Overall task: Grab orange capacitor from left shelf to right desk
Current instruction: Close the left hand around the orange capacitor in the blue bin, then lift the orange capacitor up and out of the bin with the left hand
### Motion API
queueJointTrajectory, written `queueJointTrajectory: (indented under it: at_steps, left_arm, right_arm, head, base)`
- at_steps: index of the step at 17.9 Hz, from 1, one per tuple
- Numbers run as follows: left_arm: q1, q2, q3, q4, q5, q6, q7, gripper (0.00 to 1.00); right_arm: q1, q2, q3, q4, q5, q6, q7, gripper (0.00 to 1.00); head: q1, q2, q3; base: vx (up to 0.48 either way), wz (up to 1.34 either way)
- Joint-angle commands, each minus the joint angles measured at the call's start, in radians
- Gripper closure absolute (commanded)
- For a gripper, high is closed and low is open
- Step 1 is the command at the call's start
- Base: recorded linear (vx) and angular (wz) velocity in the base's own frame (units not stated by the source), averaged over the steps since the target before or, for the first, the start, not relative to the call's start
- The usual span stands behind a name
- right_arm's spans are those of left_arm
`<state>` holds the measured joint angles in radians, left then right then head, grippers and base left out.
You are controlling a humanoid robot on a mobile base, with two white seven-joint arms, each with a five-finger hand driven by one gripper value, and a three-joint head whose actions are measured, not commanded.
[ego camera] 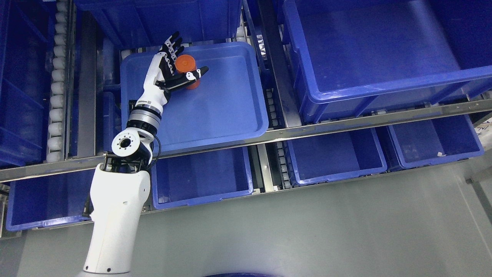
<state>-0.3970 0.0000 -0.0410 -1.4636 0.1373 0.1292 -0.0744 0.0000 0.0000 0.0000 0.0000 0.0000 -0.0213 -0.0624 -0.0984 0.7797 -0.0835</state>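
Grasping is the step in hand, judging by the scene: the robot's left arm rises from the bottom left of the head view and reaches up into a shallow blue tray (230,127) on the upper shelf, where the orange capacitor (187,65) stands upright near the tray's back left corner. To do this well, the hand should settle so the palm sits flush against the cylinder's side, then the fingers and thumb should close evenly around its middle, not its rim, so it does not tip or roll on the smooth tray floor. The lift should go straight up and clear the tray's raised rim before the arm swings right toward the desk, which is not in view here. The left hand (175,63) is wide open, its black fingers (173,43) spread and pointing up past the capacitor's left side, while the thumb (192,75) stretches across in front of the cylinder's lower half. The palm lies just beside the capacitor and may be touching it; contact cannot be confirmed from this angle. Nothing is gripped yet, as the fingers have not curled around it. Other blue bins (369,54) fill the shelf around the tray, and more sit on the lower level. The right arm does not appear.
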Motion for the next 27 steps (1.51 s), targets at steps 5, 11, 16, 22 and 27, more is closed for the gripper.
queueJointTrajectory:
  at_steps: [5,11,16,22,27]
  left_arm:
    - [-0.074,0.017,-0.060,0.175,-0.044,0.001,-0.001,0.00]
    - [-0.068,0.017,-0.033,0.177,-0.041,-0.002,-0.074,0.21]
    - [-0.056,0.017,0.009,0.172,-0.036,-0.080,-0.076,0.49]
    - [-0.033,0.017,0.023,0.172,0.008,-0.204,-0.091,0.94]
    - [-0.034,0.017,0.019,0.169,0.033,-0.233,-0.091,1.00]
  right_arm:
    - [0.002,-0.017,-0.017,-0.017,0.003,0.000,0.000,0.00]
    - [0.003,-0.017,-0.017,-0.017,0.003,0.000,0.000,0.00]
    - [0.003,-0.017,-0.017,-0.017,0.003,0.000,0.000,0.00]
    - [0.003,-0.017,-0.017,-0.017,0.003,0.000,0.000,0.00]
    - [0.003,-0.017,-0.017,-0.017,0.003,0.000,0.000,0.00]
  head:
    - [0.0000,0.000,0.000]
    - [0.0000,0.000,0.000]
    - [0.0000,0.000,0.000]
    - [0.0000,0.000,0.000]
    - [0.0000,0.000,0.000]
  base:
    - [0.000,0.00]
    - [0.000,0.00]
    - [-0.001,0.00]
    - [0.000,0.00]
    - [0.000,0.00]
